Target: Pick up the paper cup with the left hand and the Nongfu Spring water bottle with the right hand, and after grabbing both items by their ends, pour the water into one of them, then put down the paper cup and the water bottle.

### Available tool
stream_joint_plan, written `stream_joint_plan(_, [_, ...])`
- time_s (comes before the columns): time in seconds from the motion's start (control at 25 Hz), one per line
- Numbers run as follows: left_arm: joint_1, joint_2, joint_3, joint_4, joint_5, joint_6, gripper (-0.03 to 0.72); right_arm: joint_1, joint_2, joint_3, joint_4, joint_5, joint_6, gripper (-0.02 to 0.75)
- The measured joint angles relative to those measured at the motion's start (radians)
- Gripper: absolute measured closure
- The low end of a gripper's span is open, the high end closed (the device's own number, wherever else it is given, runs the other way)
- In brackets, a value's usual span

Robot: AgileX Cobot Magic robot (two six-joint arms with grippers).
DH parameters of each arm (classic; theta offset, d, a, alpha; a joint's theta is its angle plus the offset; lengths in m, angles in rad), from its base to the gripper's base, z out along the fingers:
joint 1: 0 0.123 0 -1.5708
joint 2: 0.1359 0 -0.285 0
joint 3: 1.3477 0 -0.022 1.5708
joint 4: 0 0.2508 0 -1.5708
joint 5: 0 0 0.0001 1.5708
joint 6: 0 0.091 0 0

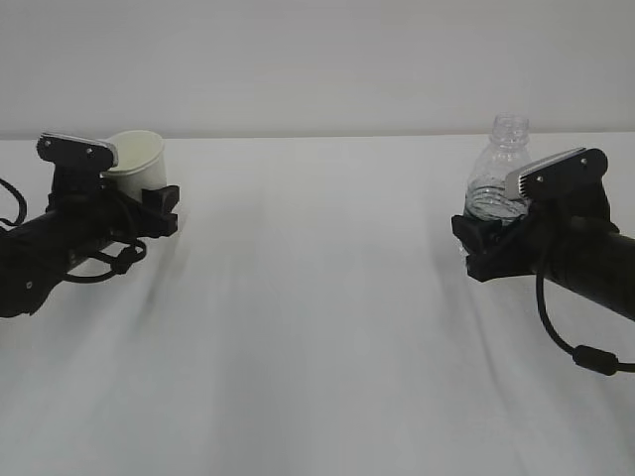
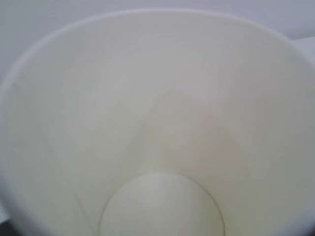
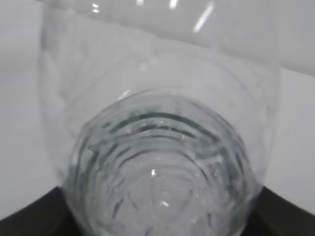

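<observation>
The white paper cup (image 1: 136,159) sits between the fingers of my left gripper (image 1: 159,206), which is shut on its lower part; the cup leans slightly to the left. Its pale inside and round bottom (image 2: 160,206) fill the left wrist view, and only slivers of the fingers show at the bottom corners. The clear ribbed water bottle (image 1: 501,169) stands upright and capless in my right gripper (image 1: 486,243), which is shut on its lower half. In the right wrist view the bottle (image 3: 157,162) fills the frame, with black jaws at both bottom corners.
The white table (image 1: 317,327) stretches between the two arms, which sit low and far apart at its left and right sides. A black cable (image 1: 580,352) loops down from the right arm. A plain pale wall stands behind.
</observation>
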Motion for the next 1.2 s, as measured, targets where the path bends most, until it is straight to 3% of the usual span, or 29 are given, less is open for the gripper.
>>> stream_joint_plan(0.32, [0.0,-0.156,0.145,0.208,-0.034,-0.106,0.214,0.0,-0.007,0.0,-0.034,0.022,0.0,0.266])
stream_joint_plan(0.72, [0.0,-0.203,0.178,0.663,-0.132,-0.374,0.214,-0.001,-0.17,0.002,-0.11,0.173,0.042,0.267])
stream_joint_plan(0.96, [-0.016,-0.203,0.178,0.887,-0.17,-0.477,0.22,-0.001,-0.276,0.004,-0.201,0.258,0.081,0.267])
stream_joint_plan(1.2, [-0.088,-0.203,0.178,0.979,-0.187,-0.521,0.221,-0.001,-0.36,0.006,-0.314,0.347,0.148,0.267])
